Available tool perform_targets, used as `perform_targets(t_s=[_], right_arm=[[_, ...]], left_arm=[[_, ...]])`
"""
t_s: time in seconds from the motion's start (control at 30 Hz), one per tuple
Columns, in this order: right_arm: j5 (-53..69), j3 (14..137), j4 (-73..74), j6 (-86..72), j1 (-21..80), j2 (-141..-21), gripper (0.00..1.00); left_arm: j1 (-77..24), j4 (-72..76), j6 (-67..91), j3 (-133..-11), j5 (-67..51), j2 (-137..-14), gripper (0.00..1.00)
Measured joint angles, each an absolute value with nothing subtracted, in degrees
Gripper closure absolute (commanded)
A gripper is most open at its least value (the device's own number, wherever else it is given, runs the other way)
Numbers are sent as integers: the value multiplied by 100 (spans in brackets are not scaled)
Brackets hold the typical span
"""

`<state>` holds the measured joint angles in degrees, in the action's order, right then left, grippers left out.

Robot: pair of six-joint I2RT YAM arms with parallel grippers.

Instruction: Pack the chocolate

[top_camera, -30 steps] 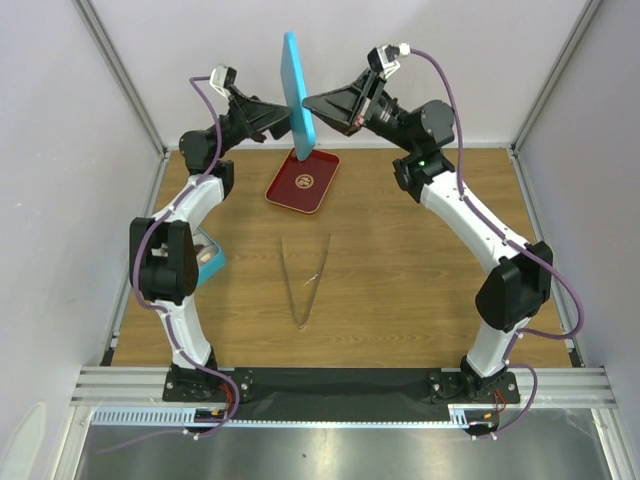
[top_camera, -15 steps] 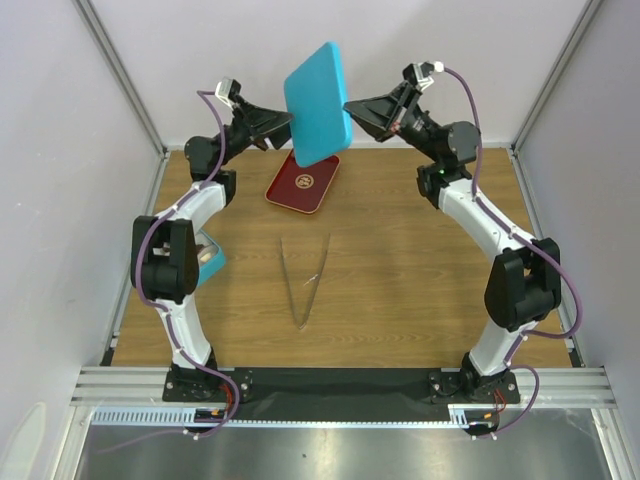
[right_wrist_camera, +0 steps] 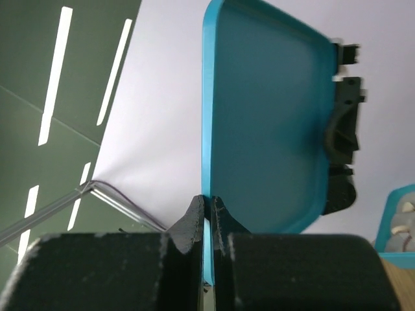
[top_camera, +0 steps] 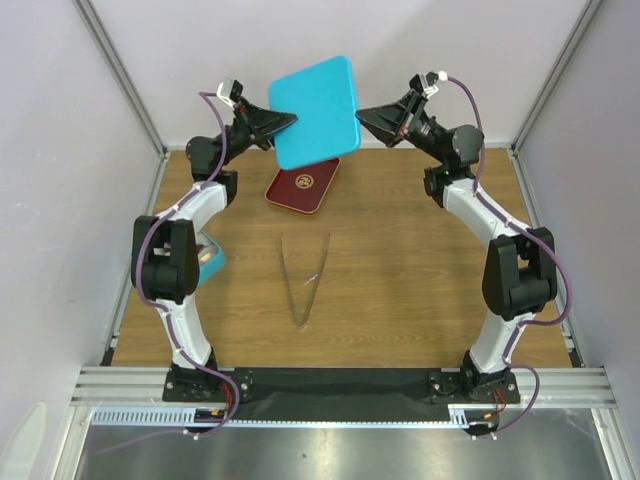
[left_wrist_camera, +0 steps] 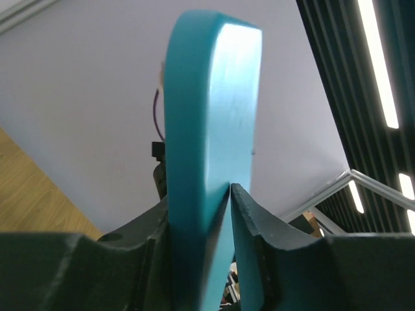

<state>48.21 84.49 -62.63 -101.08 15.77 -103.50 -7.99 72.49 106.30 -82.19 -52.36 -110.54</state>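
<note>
Turned since a second ago, the teal lid (top_camera: 313, 110) no longer stands edge-on to the overhead camera. It now shows its broad face and has sunk a little, still above the far end of the worktop (top_camera: 420, 280). The right jaws are pinched tight on the thin rim at its right side. The left jaws have been narrowing and now look pressed on the rim at its left side, though the wrist view doesn't let me be sure the squeeze is complete. Below the lid a red tray (top_camera: 302, 186) lies flat at the far middle, with metal tweezers (top_camera: 305, 280) nearer. The chocolate (right_wrist_camera: 406, 208) sits in the teal box (top_camera: 214, 262) at the left edge, partly hidden under the left arm (top_camera: 165, 265); only a few pale pieces show.
</note>
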Motion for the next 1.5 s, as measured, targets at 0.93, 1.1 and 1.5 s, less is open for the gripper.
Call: perform_targets(t_s=[0.93, 1.1, 1.5], right_arm=[[3983, 7738, -1072, -6305, 845, -9345, 5], [3485, 7575, -432, -5795, 945, -8757, 2], [3833, 8173, -727, -5183, 2825, -9953, 7]], left_arm=[[-714, 6681, 9321, -6534, -5618, -9502, 100], [-370, 4381, 7662, -6163, -5461, -8322, 100], [1594, 456, 5269, -5028, -5192, -5800, 100]])
